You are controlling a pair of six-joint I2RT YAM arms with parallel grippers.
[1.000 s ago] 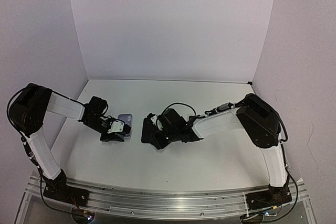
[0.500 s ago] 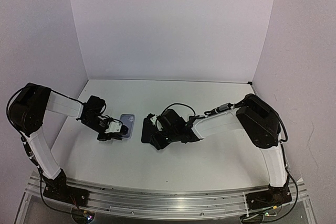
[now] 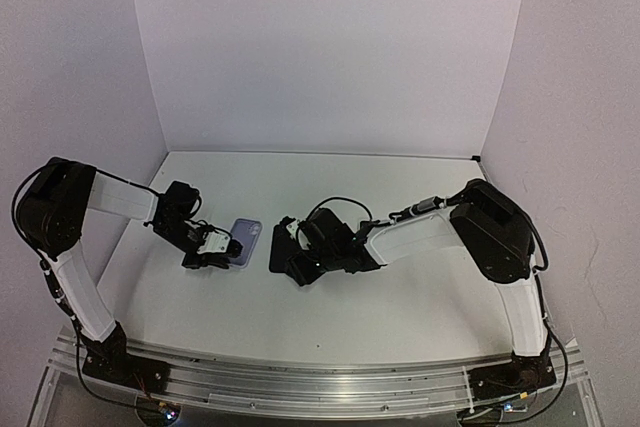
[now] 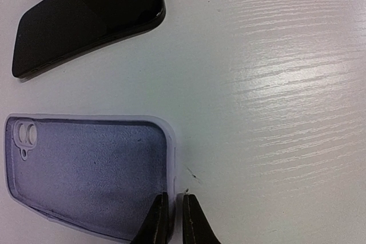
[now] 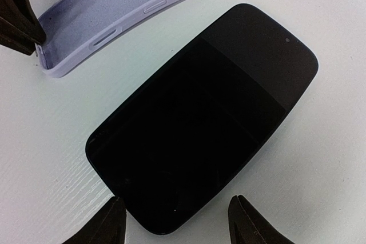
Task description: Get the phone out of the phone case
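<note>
Showing the phone (image 5: 200, 118) already out of the phone case (image 4: 86, 181), both lying on the white table (image 4: 286, 112), just beside each other but apart. The phone rests flat, its dark glossy face up, with a small dot near one end. No marking on that face can be made out. The case is lavender and lies with its hollow side up. Its camera cutout (image 4: 26, 135) is at the end away from the left gripper (image 4: 175, 197), and slots for side buttons (image 5: 154, 7) run along the wall nearest the phone.

The left gripper is pressed nearly together, pinching the thin side wall of the case at one corner, one finger inside the rim and one outside. From the right wrist view those dark fingers (image 5: 17, 21) stand at the case's left end. The right gripper (image 5: 177, 199) is spread wide, its two fingers astride the near end of the phone. Bare table shows between the phone and the finger on the right of that view.

In the top view the right gripper's body covers most of the phone. A black cable (image 3: 340, 202) loops above that wrist. Plain pale walls (image 3: 330, 47) enclose the table on three sides, and a metal rail (image 3: 300, 387) carries both arm bases.
</note>
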